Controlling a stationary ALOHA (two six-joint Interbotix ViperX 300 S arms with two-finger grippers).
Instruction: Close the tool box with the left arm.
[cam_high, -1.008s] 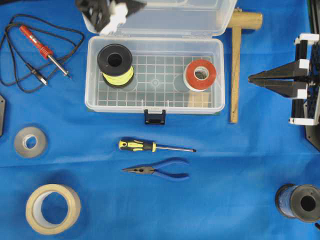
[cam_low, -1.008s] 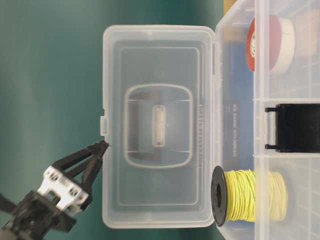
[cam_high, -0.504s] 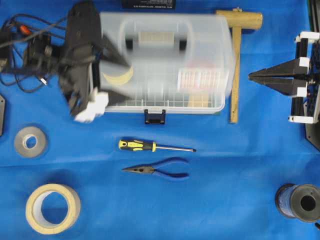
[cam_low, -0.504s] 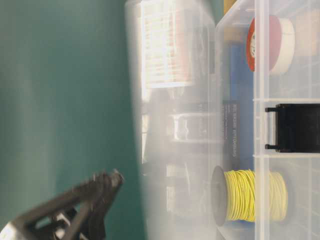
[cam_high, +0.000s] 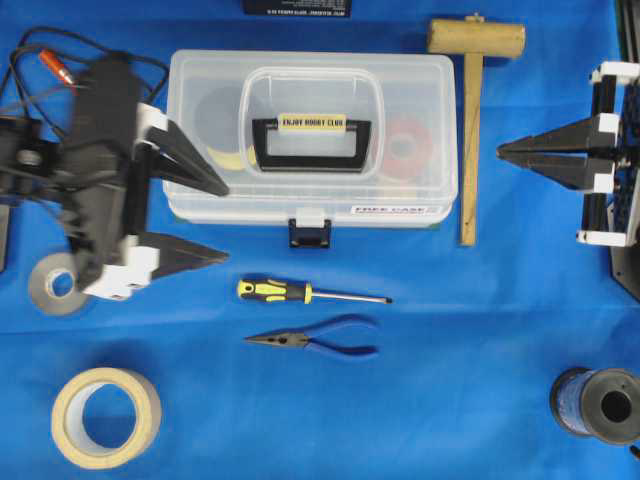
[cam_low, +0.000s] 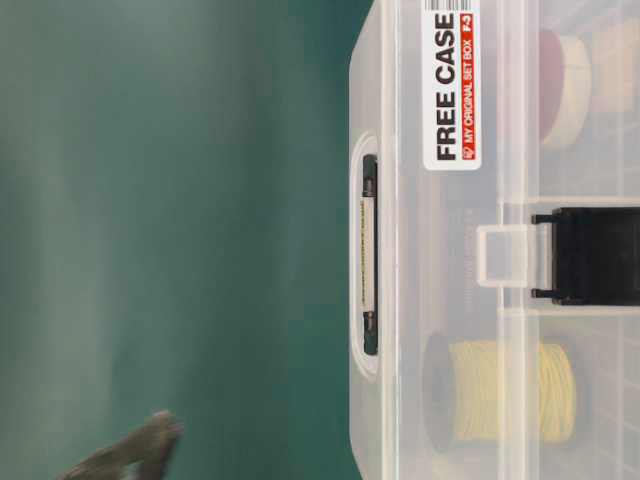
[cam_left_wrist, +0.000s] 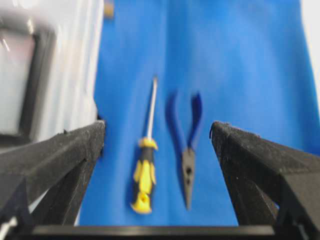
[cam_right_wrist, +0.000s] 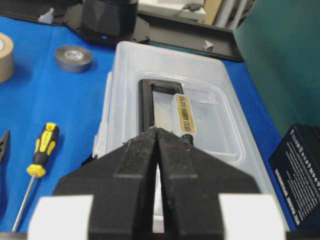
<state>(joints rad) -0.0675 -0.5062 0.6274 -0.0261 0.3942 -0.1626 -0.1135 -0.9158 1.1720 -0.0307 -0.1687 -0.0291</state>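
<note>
From overhead, the tool box (cam_high: 310, 140) sits at twelve o'clock on the blue cloth (cam_high: 450, 350), lid down flat, so my job looks nearly done. My left gripper (cam_high: 215, 220) hangs off its nine o'clock end, fingers spread wide and empty, clear of the lid. My right gripper (cam_high: 505, 155) waits at three o'clock, fingers pressed together, out of the way.

At table level, the lid's tab lies over the black latch (cam_low: 590, 257), which seems unfastened.

My left wrist view frames the screwdriver (cam_left_wrist: 145, 172) and pliers (cam_left_wrist: 187, 145) between my parted fingers.

My right wrist view faces the box handle (cam_right_wrist: 162, 107).
</note>
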